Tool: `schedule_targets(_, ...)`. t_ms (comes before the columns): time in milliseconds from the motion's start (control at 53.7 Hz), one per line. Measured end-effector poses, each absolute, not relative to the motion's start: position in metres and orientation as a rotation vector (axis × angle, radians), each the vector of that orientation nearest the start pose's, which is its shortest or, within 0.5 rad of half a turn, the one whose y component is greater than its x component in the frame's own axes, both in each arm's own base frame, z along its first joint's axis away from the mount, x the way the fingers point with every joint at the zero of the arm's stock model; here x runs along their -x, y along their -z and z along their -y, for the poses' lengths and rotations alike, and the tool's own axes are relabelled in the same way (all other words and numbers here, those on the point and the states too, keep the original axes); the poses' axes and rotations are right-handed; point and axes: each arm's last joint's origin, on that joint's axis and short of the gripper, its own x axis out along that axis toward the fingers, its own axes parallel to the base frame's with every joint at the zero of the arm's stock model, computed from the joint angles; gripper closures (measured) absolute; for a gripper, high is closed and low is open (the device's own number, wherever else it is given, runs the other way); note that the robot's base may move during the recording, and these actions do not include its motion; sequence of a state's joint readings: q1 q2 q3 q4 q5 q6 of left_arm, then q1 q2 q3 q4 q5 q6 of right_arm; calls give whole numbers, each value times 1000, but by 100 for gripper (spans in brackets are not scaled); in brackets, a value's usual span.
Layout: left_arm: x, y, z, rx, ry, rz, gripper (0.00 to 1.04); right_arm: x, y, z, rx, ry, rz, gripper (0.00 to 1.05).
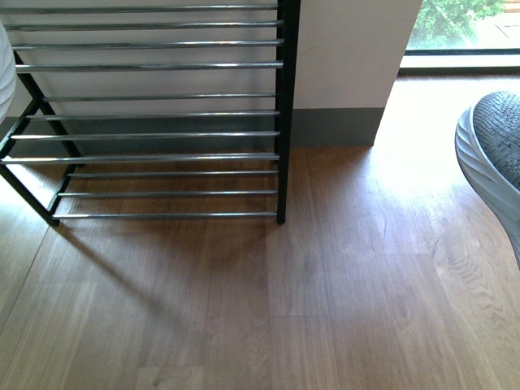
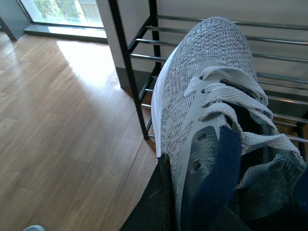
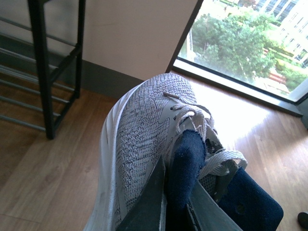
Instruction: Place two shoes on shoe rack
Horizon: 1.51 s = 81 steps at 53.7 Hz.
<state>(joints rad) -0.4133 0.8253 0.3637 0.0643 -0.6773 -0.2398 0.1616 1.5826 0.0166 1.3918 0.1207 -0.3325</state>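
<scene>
A grey knit, white-soled lace-up sneaker (image 2: 207, 72) is clamped in the left gripper (image 2: 192, 211), toe near the black metal shoe rack of chrome bars (image 1: 162, 134); the matching sneaker (image 3: 139, 130) is clamped in the right gripper (image 3: 180, 197), right of it. Soles should be set level across bars. No tier is seen occupied.

No legible text, label, brand, number or sign anywhere: none on the left arm's shoe (image 2: 207, 67), none on the right arm's shoe (image 3: 139, 125), none on the shoe rack (image 1: 284, 97).
</scene>
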Motion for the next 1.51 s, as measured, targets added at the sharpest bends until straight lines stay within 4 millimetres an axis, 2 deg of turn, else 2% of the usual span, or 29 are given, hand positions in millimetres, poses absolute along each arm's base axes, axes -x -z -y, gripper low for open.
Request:
schedule_targets(707,-163,-206,50,23,-324,-304,103,-177,-97,-26,362,-93,-217,103)
schedule_targets(856,-163,-206,52,27,-286,-314,103,-177,-96,-26,361,-103,-225,103)
schedule_targets(1061,-163,-206,52,26,-290,-313,103,-177,-94,-21,369,-28,-249,103)
schedule_targets(1507,-163,-206,52,25,-299,-310,103,-177,-91,-21,370,-35,-265,103)
